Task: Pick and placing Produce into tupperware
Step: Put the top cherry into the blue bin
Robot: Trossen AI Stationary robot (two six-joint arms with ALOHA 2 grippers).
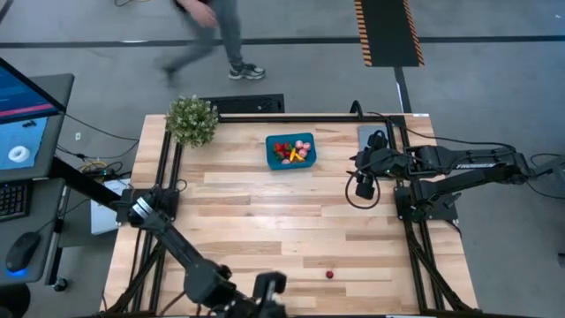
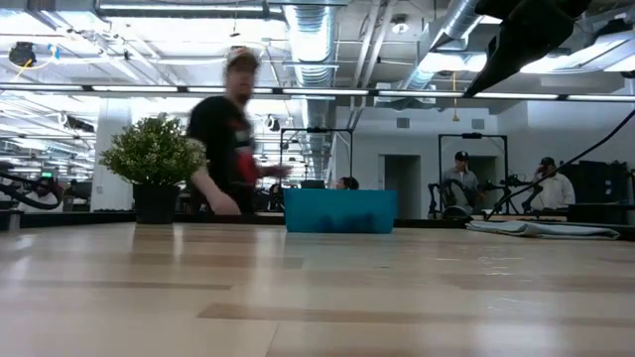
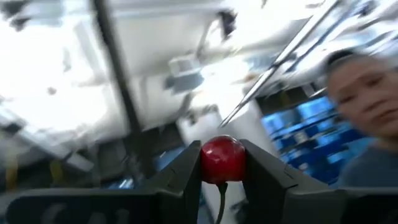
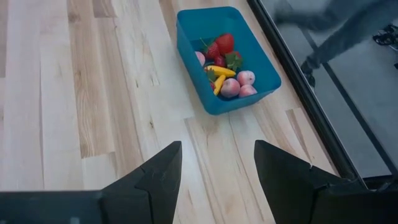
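The teal tupperware (image 1: pixel 290 151) stands on the wooden table near its far edge, with strawberries, pink pieces and a yellow piece (image 4: pixel 225 73) lying in it. A dark red cherry (image 3: pixel 222 158) sits between the fingers of my left gripper (image 1: pixel 270 284), which is at the table's near edge and tipped upward toward the ceiling. Another small red piece (image 1: pixel 329 275) lies on the table near the front edge, right of that gripper. My right gripper (image 4: pixel 217 163) hangs open over the table's right side, slanting down toward the tupperware, with nothing between its fingers. My left gripper pinches the cherry's round body (image 3: pixel 208 160) between its two fingers, one on each side. The fingers slant upward, so the cherry is lifted clear of the table. Its dark stem (image 3: pixel 221 199) runs back between the fingers.
A bushy potted plant (image 1: pixel 192 120) stands at the far left corner and a grey flat plate (image 1: pixel 371 135) at the far right. A person (image 1: pixel 221 35) walks past beyond the far edge. Bare wood lies between the tupperware and the near edge.
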